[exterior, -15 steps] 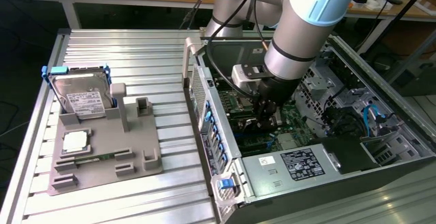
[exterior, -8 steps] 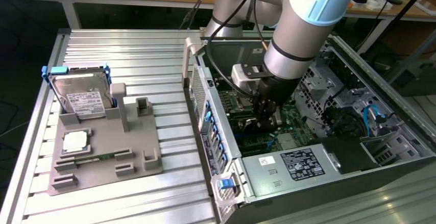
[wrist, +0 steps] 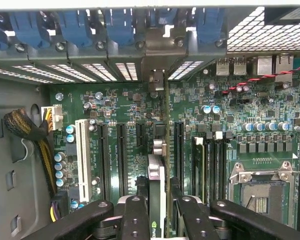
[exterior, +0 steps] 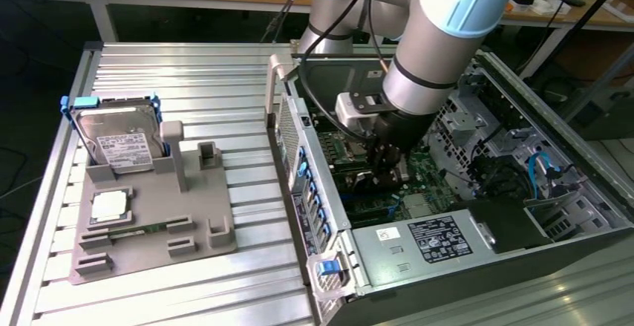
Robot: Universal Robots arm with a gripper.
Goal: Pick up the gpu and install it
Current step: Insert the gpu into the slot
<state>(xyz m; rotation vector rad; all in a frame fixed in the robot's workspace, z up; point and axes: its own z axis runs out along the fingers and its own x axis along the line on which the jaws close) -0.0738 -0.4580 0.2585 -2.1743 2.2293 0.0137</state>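
Note:
My gripper [wrist: 159, 216] is shut on the gpu [wrist: 156, 175], a thin card seen edge-on between the two black fingers [wrist: 135, 212]. The card stands upright over the green motherboard [wrist: 135, 115], in line with the dark expansion slots. Its silvery end bracket [wrist: 159, 42] reaches the case's rear slot openings under the blue clips. In the exterior view the gripper [exterior: 388, 164] is lowered inside the open computer case [exterior: 297, 140], close above the board, and the card is mostly hidden by the wrist.
A grey fixture [exterior: 198, 229] at the exterior view's left holds the hard drive [exterior: 119, 144], a processor [exterior: 109, 203] and a memory stick [exterior: 129, 231]. Inside the case are the power supply [exterior: 436, 237], a cable bundle [wrist: 25, 127], a white slot [wrist: 82, 150] and the processor socket [wrist: 262, 190].

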